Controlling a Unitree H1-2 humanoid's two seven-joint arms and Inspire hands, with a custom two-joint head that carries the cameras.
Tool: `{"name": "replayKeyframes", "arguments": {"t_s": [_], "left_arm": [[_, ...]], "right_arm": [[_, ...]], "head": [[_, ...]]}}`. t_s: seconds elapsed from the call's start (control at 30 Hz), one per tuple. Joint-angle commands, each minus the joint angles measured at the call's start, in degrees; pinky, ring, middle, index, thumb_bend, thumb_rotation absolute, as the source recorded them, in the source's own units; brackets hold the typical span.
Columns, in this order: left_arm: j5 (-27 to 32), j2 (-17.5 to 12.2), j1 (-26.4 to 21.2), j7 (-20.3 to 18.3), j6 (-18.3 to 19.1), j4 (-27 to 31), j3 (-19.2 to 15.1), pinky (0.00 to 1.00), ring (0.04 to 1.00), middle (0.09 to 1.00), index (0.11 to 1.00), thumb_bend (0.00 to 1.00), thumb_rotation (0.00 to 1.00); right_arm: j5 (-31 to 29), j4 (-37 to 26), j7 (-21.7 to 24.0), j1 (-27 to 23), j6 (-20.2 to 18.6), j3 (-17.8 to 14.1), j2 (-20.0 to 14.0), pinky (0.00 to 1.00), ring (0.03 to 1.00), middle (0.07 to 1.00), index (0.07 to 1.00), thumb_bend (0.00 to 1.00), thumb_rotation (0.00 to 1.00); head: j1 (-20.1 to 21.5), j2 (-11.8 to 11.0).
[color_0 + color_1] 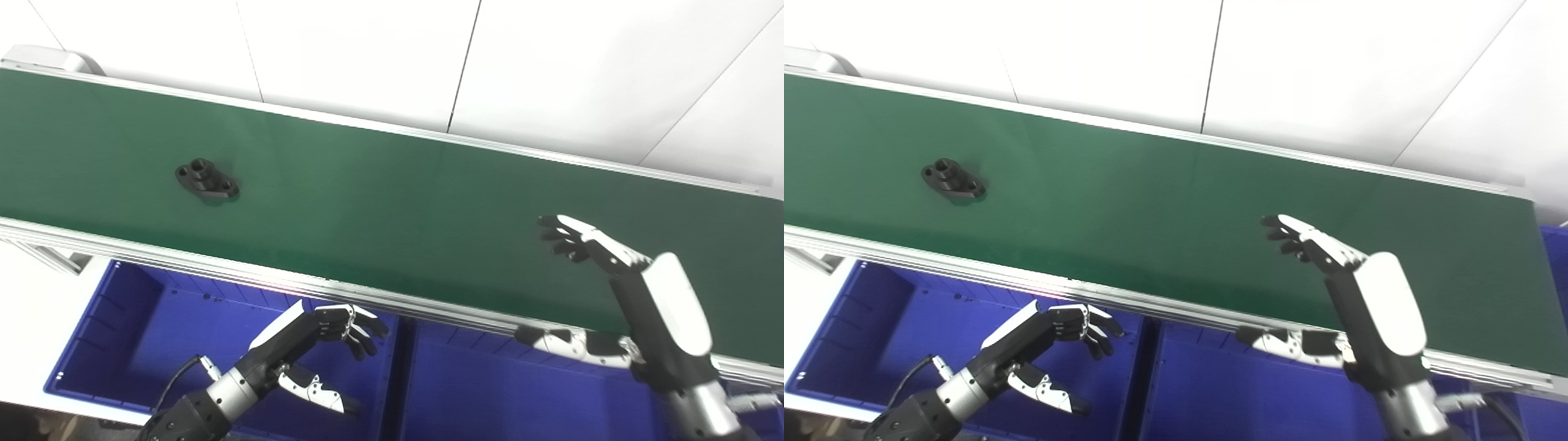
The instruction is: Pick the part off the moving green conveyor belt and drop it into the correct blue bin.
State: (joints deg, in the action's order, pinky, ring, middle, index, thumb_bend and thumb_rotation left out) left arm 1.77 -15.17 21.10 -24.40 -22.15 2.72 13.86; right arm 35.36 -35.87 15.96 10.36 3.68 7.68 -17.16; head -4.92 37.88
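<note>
I see a black, glossy flanged part (206, 180) on the matte green belt (380, 202); my left hand (318, 343) and right hand (588, 245) are spread, holding nothing.

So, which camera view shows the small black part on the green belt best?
The left eye view: the small black flanged part sits further from the picture's edge. The right eye view shows the same part, nearer the left edge.

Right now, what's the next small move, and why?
Probably hold the right hand open over the belt and wait. The black part lies far toward the belt's left end, untouched; the left hand hangs open over the left blue bin, holding nothing.
</note>
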Motion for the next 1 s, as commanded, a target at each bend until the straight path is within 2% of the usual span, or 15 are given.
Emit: {"name": "replayKeyframes", "arguments": {"t_s": [0.0,0.17,0.33,0.47,0.63,0.77,0.97], "left_arm": [[0.59,-0.27,-0.49,0.30,-2.61,0.23,0.02,0.51,0.593,0.709,0.676,0.78,0.15],[0.60,-0.22,-0.43,0.41,-2.97,0.01,0.23,0.51,0.591,0.708,0.673,0.79,0.15],[0.72,-0.43,-0.45,0.22,-3.37,-0.21,0.37,0.51,0.591,0.713,0.675,0.78,0.15],[0.30,-0.40,-0.40,0.32,-3.27,-0.09,0.48,0.51,0.590,0.713,0.673,0.78,0.16],[0.53,-0.03,-0.12,0.47,-3.51,-0.07,0.65,0.51,0.589,0.711,0.669,0.79,0.14],[0.62,-0.06,0.24,0.52,-3.21,0.12,0.66,0.51,0.590,0.715,0.670,0.79,0.14],[0.50,0.06,0.55,0.69,-3.53,0.11,0.65,0.51,0.592,0.710,0.669,0.79,0.14]], "right_arm": [[2.95,0.04,-0.42,-2.64,1.08,0.79,0.89,0.61,0.688,0.738,0.799,0.69,0.20],[6.52,2.66,-0.30,-6.73,0.65,2.89,2.89,0.63,0.696,0.727,0.775,0.74,0.20],[12.14,4.37,3.34,-12.54,-1.80,6.03,5.62,0.66,0.719,0.743,0.762,0.77,0.15],[15.87,7.97,4.99,-16.66,-2.53,8.73,8.00,0.63,0.688,0.732,0.760,0.77,0.18],[17.86,13.29,4.51,-18.72,-3.25,10.15,10.80,0.66,0.716,0.742,0.765,0.81,0.14],[19.67,18.68,2.32,-20.42,-2.80,11.35,12.74,0.63,0.700,0.737,0.758,0.82,0.15],[20.67,22.00,2.45,-22.87,-4.61,12.24,14.87,0.64,0.704,0.741,0.768,0.81,0.15]], "head": [[-0.12,-0.12],[-0.37,0.00],[-0.01,-0.06],[-0.13,-0.25],[-0.46,-0.24],[-0.64,-0.16],[-0.66,0.00]]}}
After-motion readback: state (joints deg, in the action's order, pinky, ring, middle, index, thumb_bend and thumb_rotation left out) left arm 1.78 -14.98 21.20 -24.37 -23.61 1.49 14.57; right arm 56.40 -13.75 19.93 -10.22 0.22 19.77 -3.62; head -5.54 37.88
